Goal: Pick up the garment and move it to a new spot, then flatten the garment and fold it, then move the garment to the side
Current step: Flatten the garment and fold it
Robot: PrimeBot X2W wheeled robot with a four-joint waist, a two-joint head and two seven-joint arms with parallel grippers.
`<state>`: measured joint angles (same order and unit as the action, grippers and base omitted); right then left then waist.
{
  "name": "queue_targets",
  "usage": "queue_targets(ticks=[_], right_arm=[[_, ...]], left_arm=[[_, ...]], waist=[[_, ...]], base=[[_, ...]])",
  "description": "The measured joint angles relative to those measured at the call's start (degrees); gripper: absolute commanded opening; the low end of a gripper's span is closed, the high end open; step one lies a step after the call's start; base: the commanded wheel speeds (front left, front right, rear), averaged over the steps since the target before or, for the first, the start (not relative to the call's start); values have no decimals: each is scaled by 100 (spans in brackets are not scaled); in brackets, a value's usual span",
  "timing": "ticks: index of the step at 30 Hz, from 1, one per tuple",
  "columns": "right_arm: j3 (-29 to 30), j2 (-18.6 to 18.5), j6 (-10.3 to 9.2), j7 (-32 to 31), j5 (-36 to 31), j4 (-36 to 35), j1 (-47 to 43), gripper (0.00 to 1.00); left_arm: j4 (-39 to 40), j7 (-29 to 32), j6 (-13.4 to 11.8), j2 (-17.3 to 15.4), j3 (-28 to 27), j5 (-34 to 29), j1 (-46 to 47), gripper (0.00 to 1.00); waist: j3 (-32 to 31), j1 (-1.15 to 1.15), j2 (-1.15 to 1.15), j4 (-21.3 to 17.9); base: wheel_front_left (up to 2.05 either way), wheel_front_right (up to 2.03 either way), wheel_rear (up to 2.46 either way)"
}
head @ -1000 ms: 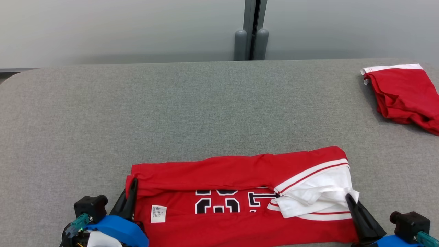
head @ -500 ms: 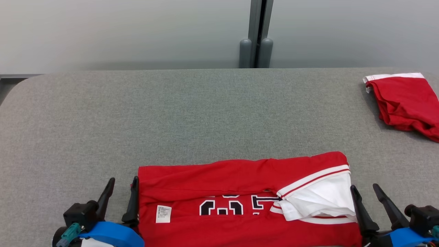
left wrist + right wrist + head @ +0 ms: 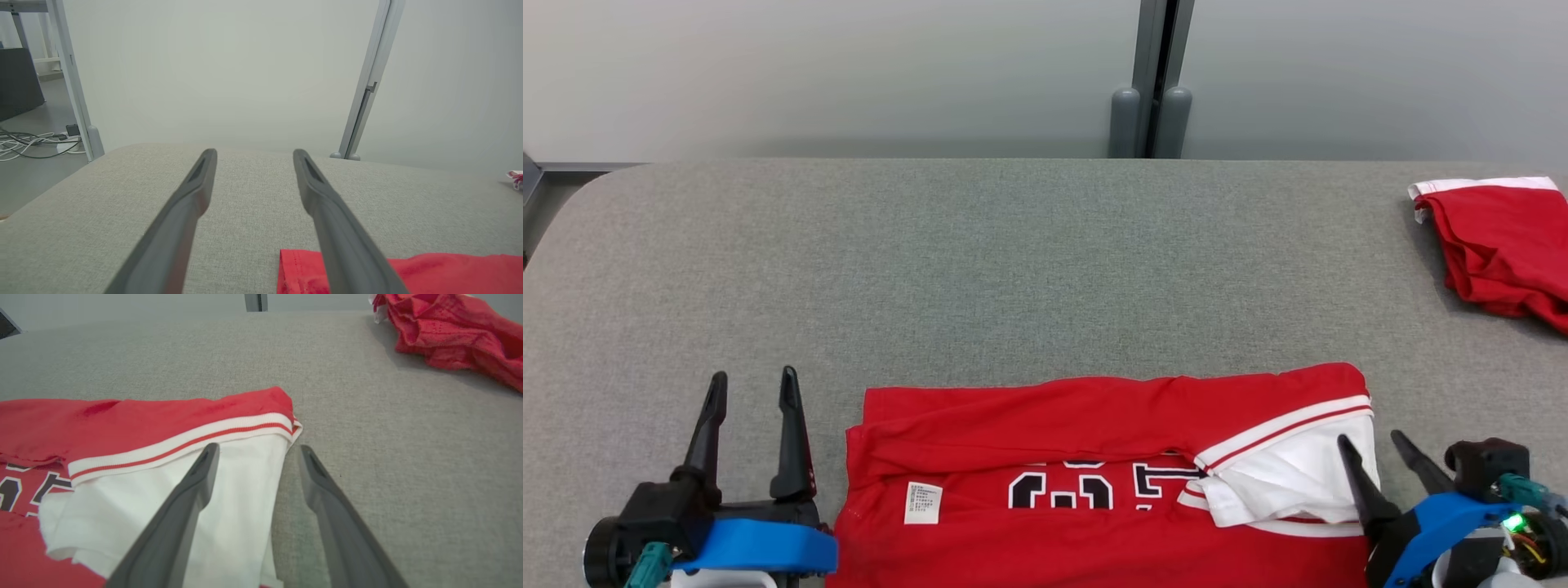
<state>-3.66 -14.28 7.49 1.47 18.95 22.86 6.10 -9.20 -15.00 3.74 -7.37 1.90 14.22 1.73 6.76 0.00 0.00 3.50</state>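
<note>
Red garment (image 3: 1094,408), left claw (image 3: 753,376) and right claw (image 3: 1370,438) wide open at its ends, along near edge of grey table (image 3: 1013,261).

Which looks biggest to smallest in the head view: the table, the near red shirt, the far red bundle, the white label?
1. table
2. red shirt
3. red bundle, though it lies farther off and the picture's edge cuts it, so this is unsure
4. white label

head: high, looking down at table (image 3: 1013,261) | wrists: low, close, forward | shared: garment (image 3: 1054,408)
</note>
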Motion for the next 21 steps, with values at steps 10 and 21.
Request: queue_targets(ticks=[10,21], right_arm=[[-42,229,0,-240,-152,728,81,100],[-188,353,-1,-478,15,1207,265,44]], left_arm=[[107,0,170,261,-372,-487,-226,100],[-54,1,236,394,-514,-761,-281,100]], waist=[[52,0,0,73],[35,-1,-1,56]], base=[[0,0,0],[0,0,0]])
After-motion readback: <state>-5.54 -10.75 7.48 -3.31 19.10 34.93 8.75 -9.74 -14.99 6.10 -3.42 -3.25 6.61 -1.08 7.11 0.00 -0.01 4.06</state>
